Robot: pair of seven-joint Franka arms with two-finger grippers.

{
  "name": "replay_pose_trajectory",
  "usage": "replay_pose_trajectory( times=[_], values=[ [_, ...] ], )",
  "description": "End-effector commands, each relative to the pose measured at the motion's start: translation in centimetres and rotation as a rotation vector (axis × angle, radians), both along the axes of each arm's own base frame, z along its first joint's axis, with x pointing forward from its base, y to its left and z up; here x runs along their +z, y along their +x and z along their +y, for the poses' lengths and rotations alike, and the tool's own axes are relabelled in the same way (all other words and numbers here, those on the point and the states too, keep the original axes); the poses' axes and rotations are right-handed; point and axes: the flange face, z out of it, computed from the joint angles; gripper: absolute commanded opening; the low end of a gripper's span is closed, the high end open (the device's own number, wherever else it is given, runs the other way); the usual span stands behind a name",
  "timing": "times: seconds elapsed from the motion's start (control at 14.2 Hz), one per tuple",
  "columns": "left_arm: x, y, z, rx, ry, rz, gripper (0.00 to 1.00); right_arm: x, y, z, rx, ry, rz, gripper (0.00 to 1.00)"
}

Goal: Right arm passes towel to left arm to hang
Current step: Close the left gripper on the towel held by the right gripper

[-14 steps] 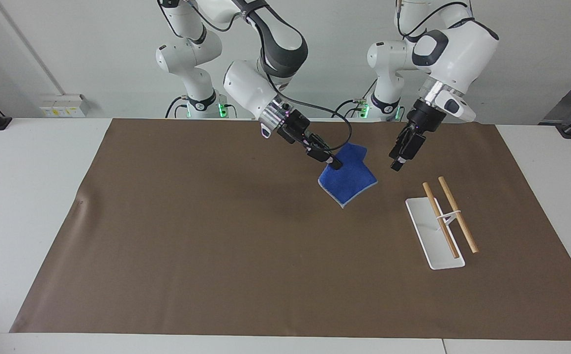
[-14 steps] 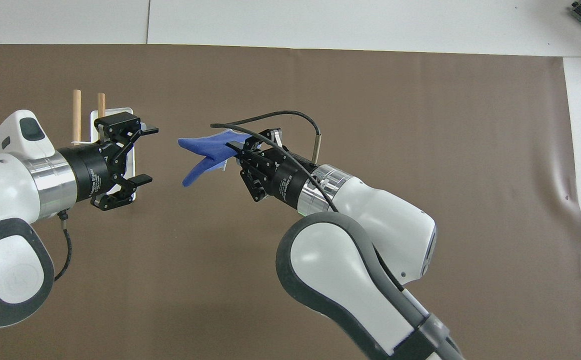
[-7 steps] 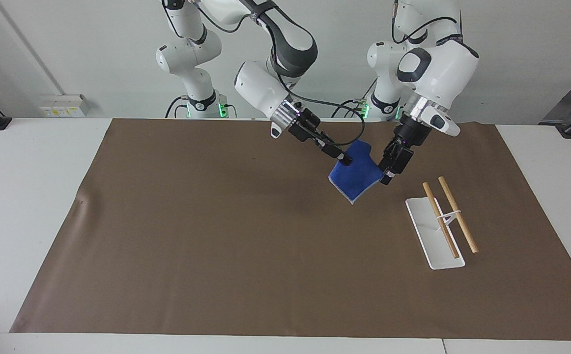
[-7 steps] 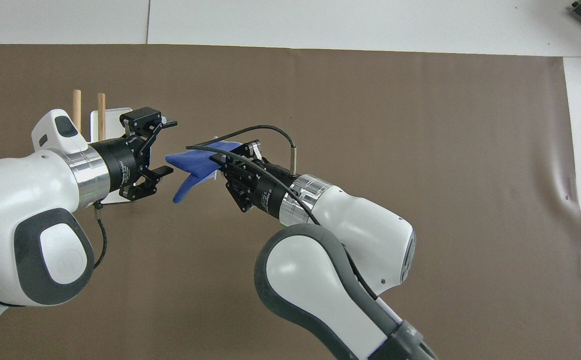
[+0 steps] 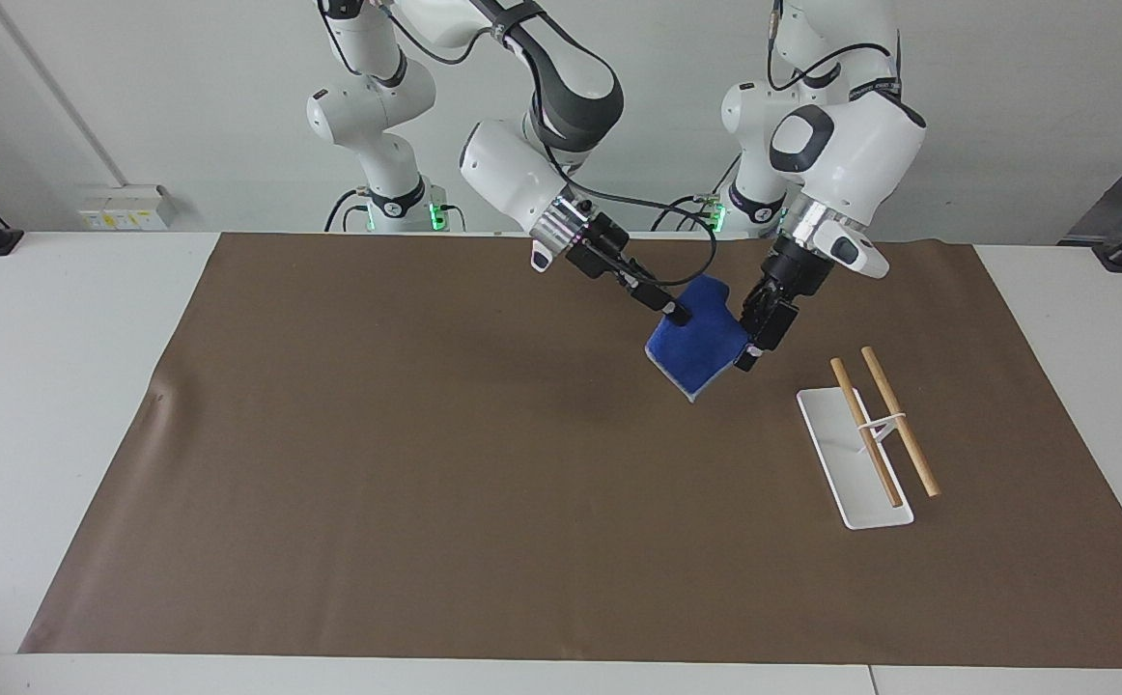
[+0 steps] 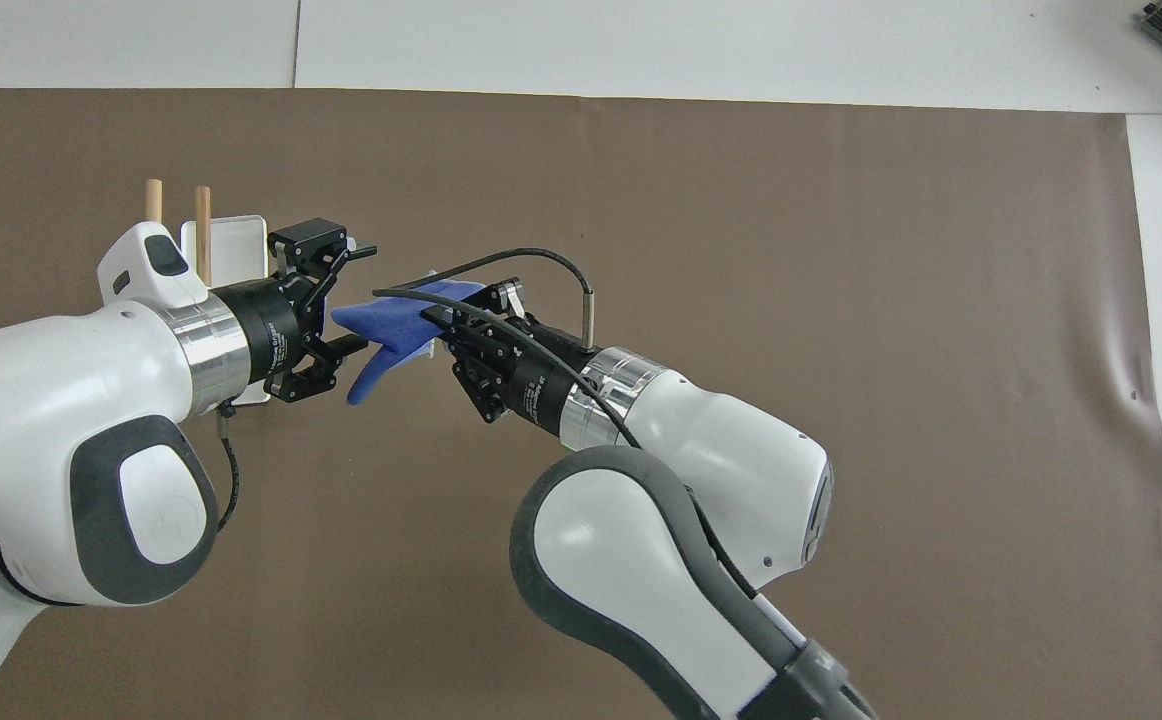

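Two robot arms meet over the brown mat (image 5: 426, 483) on the white table (image 5: 59, 386). A second ago the left gripper (image 5: 752, 340) hung apart from the blue towel (image 5: 698, 340), near the rack; now it has come right up to the towel's edge, with its two fingers spread wide, one on each side of that edge. They do not pinch the cloth. The right arm (image 5: 508, 174) has also moved a little toward the left arm (image 5: 841, 145). The right gripper (image 5: 675, 312) has its fingers squeezed tight on the towel and holds it up in the air over the mat, toward the left arm's end of the table. The towel hangs down from the grip, with a pale edge at the bottom. There is one towel, one white rack base (image 5: 836, 454) and two wooden rods (image 5: 899, 420) on it, side by side. The rack has not moved. In the overhead view the left gripper (image 6: 353, 297) has small white writing on its black body, but it cannot be read. The right gripper (image 6: 441, 322) has writing too, also not readable.
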Motion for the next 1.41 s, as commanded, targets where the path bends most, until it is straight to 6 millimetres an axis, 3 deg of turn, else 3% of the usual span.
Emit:
replay_pose_trajectory(
  times=[0.0,0.21,0.63,0.84,0.99,1.34],
  values=[
    [-0.02,-0.04,-0.66,0.016,-0.026,-0.001,0.94,0.13,0.62,-0.01,-0.004,-0.012,-0.025,0.0],
    [0.46,0.3,-0.6,0.002,-0.019,-0.021,0.75,-0.04,0.62,-0.01,-0.004,-0.013,-0.023,0.0],
    [0.19,0.51,-0.23,-0.019,-0.003,-0.03,0.69,-0.12,0.66,-0.1,-0.006,-0.014,-0.022,0.0],
    [-0.14,0.45,0.06,-0.018,0.001,-0.024,0.49,-0.12,0.66,-0.1,-0.006,-0.014,-0.022,0.0],
    [-0.24,0.39,0.15,-0.03,0.008,-0.027,0.42,-0.12,0.66,-0.1,-0.006,-0.014,-0.022,0.0],
    [-0.33,0.27,0.2,-0.053,0.02,-0.031,0.03,-0.05,0.68,-0.09,-0.006,-0.013,-0.023,0.0]
  ],
)
